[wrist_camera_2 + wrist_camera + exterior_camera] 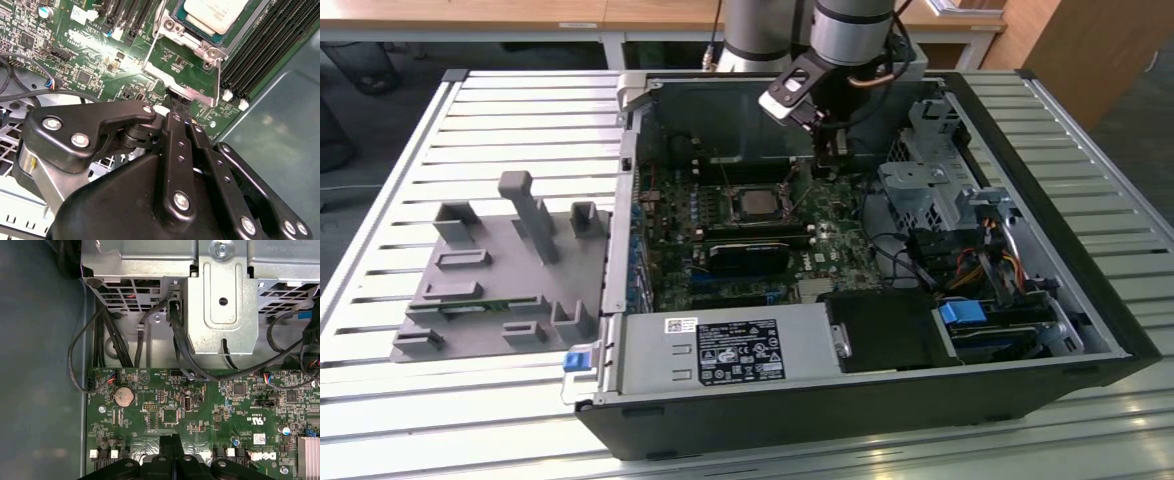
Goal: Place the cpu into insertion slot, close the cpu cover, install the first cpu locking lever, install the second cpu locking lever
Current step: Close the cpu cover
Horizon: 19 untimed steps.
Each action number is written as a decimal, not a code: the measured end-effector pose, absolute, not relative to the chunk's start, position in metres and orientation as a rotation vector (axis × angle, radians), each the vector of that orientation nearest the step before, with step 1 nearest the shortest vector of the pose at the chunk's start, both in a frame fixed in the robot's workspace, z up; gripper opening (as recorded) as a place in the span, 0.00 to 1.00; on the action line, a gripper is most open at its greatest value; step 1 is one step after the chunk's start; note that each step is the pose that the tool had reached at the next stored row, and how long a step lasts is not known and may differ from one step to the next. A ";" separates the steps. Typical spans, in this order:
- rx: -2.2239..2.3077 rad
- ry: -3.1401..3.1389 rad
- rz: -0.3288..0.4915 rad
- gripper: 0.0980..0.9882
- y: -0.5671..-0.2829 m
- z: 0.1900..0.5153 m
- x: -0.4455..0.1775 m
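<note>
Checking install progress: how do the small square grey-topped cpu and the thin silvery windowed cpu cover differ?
The cpu is a solid square; the cpu cover is an open frame, green board showing through. The cpu lies in its socket; the cpu cover is swung open off it. The gripper is at the cpu cover's free edge, apart from the cpu. Both look metallic.

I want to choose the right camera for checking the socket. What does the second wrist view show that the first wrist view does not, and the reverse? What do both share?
The second wrist view adds the cpu lying in its socket, the cpu cover swung open from the socket, and the gripper shut beside that cover's edge. The first wrist view adds a grey metal cage, black cables running from it, and a round battery on the board. Both wrist views share the gripper's black body and the green motherboard.
</note>
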<state>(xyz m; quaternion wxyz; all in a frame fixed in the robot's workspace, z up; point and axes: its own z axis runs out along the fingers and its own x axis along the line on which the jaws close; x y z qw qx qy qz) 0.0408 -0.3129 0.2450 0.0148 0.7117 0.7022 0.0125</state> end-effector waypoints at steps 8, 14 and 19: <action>2.215 2.186 0.039 0.01 -0.313 0.245 0.036; 2.215 2.186 0.039 0.01 -0.313 0.245 0.035; 2.215 2.186 0.039 0.01 -0.313 0.245 0.034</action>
